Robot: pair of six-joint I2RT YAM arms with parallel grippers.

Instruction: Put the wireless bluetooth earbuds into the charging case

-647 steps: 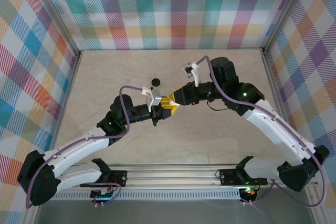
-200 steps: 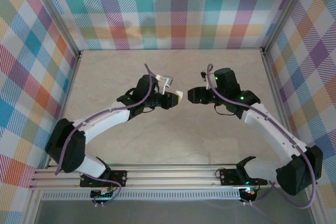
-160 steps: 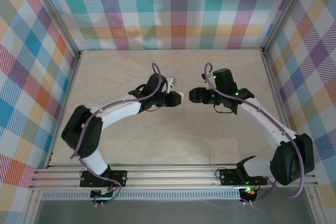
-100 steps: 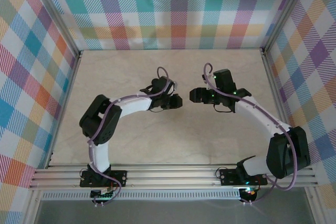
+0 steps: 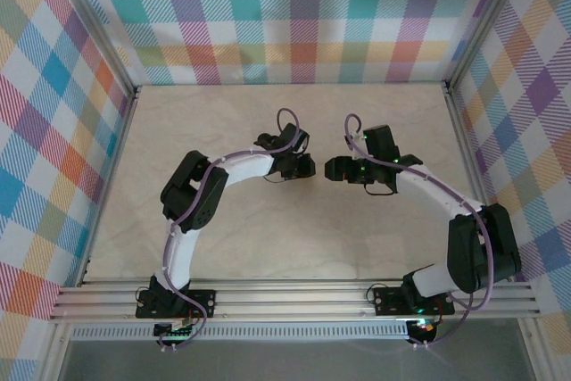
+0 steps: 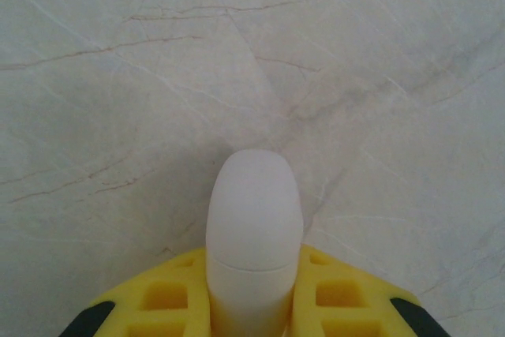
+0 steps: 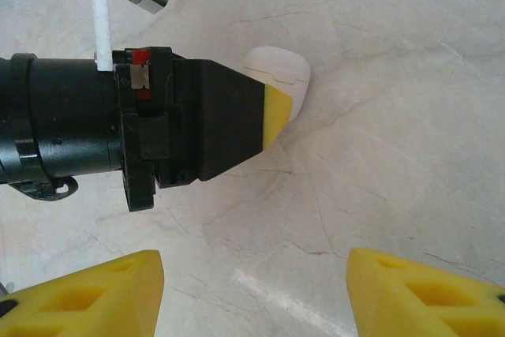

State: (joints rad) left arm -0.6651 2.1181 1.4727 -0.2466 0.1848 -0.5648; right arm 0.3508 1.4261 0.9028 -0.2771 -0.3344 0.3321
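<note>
Your left gripper (image 6: 252, 309) is clamped on the charging case (image 6: 254, 226) near the middle of the table (image 5: 178, 131). The case's long axis runs crosswise to the fingers, its rounded end pointing to the back, not toward your right gripper (image 7: 254, 286), whose jaws stand apart.

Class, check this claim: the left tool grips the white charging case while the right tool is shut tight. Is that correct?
Wrong about the right tool: it is open, its yellow fingers wide apart with nothing between them, as the right wrist view shows. The left tool does grip the white charging case.
</note>
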